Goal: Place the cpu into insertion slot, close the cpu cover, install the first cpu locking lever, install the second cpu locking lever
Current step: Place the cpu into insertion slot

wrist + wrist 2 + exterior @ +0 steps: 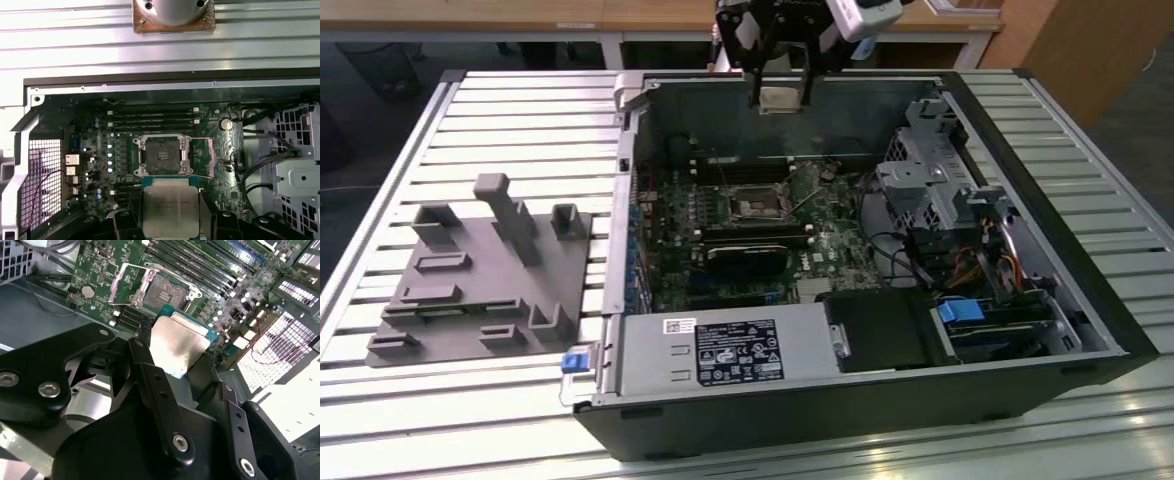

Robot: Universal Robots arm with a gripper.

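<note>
Gripper (781,97): clamped on the cpu (778,99), fingers (150,375) pointing down.
Position: higher than the insertion slot (757,208), well apart from it.

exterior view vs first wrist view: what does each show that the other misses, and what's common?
Exterior view: the grey fixture on the slatted table, and the power supply at one end of the case.
First wrist view: the coin battery and the bare contact field inside the slot.
Both: the gripper shut on the cpu, held above the board, with the slot open and not yet filled.
</note>
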